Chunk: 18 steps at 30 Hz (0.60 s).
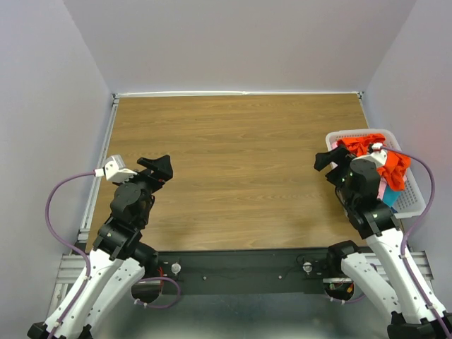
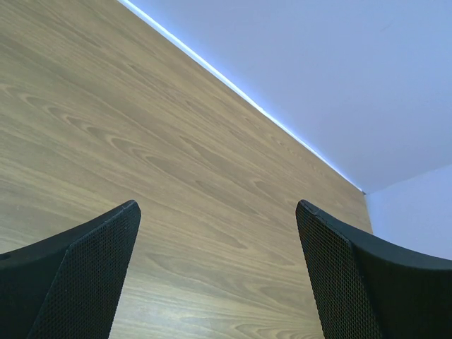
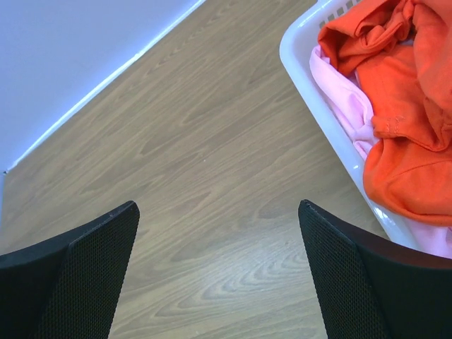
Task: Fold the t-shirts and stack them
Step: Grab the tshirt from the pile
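Note:
The orange-red t-shirt (image 1: pixel 393 168) lies crumpled on top in the white basket at the table's right edge; it also shows in the right wrist view (image 3: pixel 402 120). The light pink t-shirt (image 3: pixel 344 99) lies under it, against the basket's wall. A bit of the teal-blue t-shirt (image 1: pixel 390 195) shows beside my right arm. My right gripper (image 1: pixel 326 160) is open and empty over bare wood just left of the basket, as the right wrist view (image 3: pixel 219 272) shows. My left gripper (image 1: pixel 162 168) is open and empty over the table's left side, also in the left wrist view (image 2: pixel 217 272).
The white lattice basket (image 1: pixel 417 201) stands at the right edge, its rim in the right wrist view (image 3: pixel 311 92). Pale walls close the table at the back and both sides. A purple cable (image 1: pixel 56 205) loops beside the left arm.

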Tool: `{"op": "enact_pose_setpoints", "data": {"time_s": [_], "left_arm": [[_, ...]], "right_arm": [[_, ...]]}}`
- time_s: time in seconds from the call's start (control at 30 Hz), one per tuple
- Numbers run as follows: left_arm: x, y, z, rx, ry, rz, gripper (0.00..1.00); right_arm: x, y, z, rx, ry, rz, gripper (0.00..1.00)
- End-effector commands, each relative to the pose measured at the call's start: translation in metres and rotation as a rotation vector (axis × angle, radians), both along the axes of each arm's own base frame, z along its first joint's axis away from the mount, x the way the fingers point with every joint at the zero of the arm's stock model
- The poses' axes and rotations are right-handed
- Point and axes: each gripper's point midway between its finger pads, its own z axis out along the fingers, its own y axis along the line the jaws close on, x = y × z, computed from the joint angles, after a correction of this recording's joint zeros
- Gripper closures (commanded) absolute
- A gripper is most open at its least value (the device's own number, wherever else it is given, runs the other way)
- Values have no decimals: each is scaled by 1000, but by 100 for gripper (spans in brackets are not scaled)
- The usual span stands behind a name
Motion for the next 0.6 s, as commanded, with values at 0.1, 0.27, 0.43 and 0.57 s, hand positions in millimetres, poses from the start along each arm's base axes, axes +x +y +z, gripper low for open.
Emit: {"op": "enact_pose_setpoints", "data": {"time_s": [0.1,0.27,0.43,0.57], "left_arm": [[4,5,-2,3,2,35,2],[8,2,-9,24,11,29,2],[10,1,-16,41,24,26,2],[10,0,-19,42,27,20,2]], "right_arm": [[3,-22,3,-12,-36,-134,0],[8,-46,10,-95,-23,-259,0],[20,-77,14,-245,103,-440,0],[29,-103,-2,-336,271,-528,0]]}}
